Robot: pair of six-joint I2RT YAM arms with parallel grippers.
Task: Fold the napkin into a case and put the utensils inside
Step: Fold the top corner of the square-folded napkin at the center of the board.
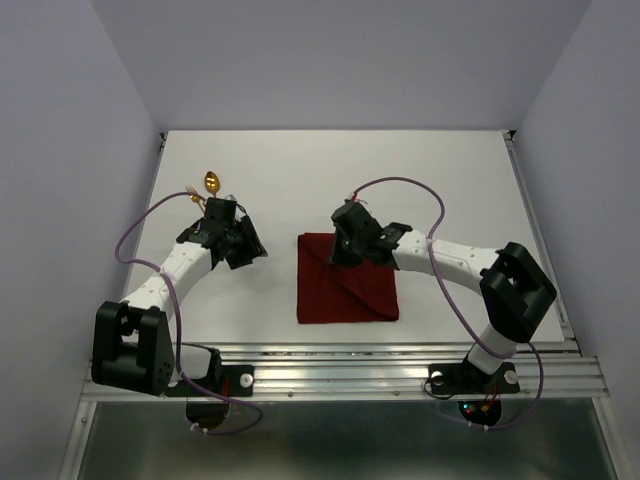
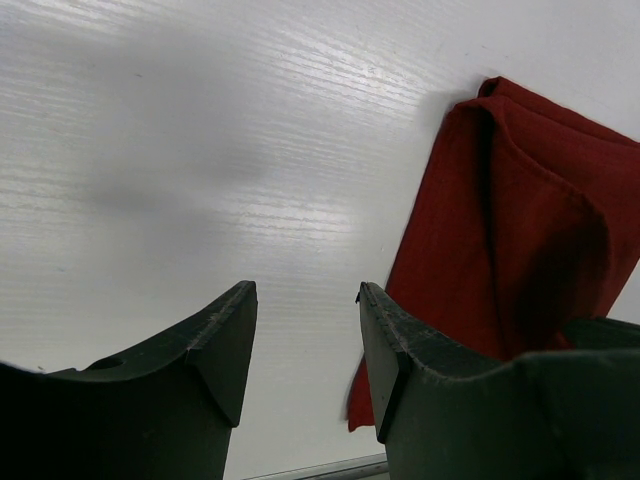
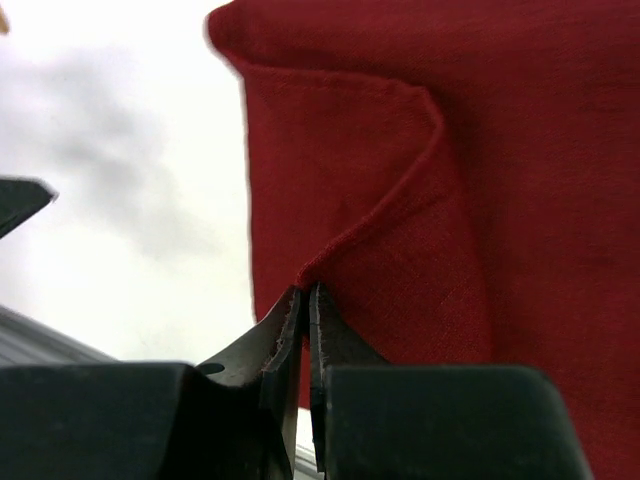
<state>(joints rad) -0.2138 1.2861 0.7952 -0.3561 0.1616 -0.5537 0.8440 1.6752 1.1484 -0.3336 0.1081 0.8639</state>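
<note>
- With right gripper (image 3: 306,298) pinching napkin (image 3: 520,150) hem at its tips (flap curling just ahead), draw low and straight.
- Bring left gripper (image 2: 306,292), spread, rightward to pin it.

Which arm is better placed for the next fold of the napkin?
Right. The right gripper is shut on a raised fold of the napkin, directly over the cloth. The left gripper is open and holds nothing, over the table beside the napkin's edge.
</note>
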